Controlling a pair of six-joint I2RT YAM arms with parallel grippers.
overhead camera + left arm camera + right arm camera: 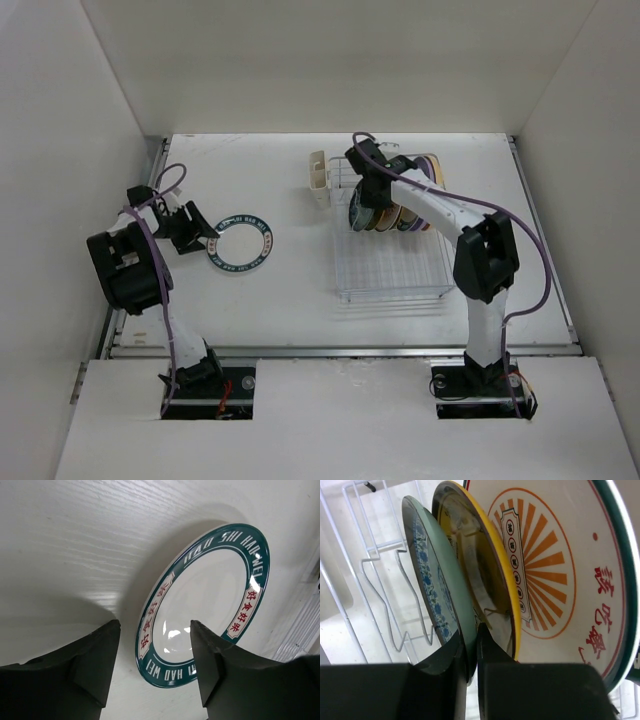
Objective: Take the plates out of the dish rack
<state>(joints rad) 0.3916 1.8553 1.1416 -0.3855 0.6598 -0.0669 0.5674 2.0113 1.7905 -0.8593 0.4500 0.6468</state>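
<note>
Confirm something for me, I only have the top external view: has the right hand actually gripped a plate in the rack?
Observer: Yes. The right wrist view shows the right hand shut on the rim of the front plate, pale green with blue flowers.
Operator: Is it catching the next plate too?
Observer: No. Only that rim is between the fingers; the yellow-rimmed plate stands just behind one finger.
Operator: Is the left hand holding anything?
Observer: No. The left wrist view shows the left hand with fingers apart and empty, the teal-rimmed plate lying on the table beyond them.
</note>
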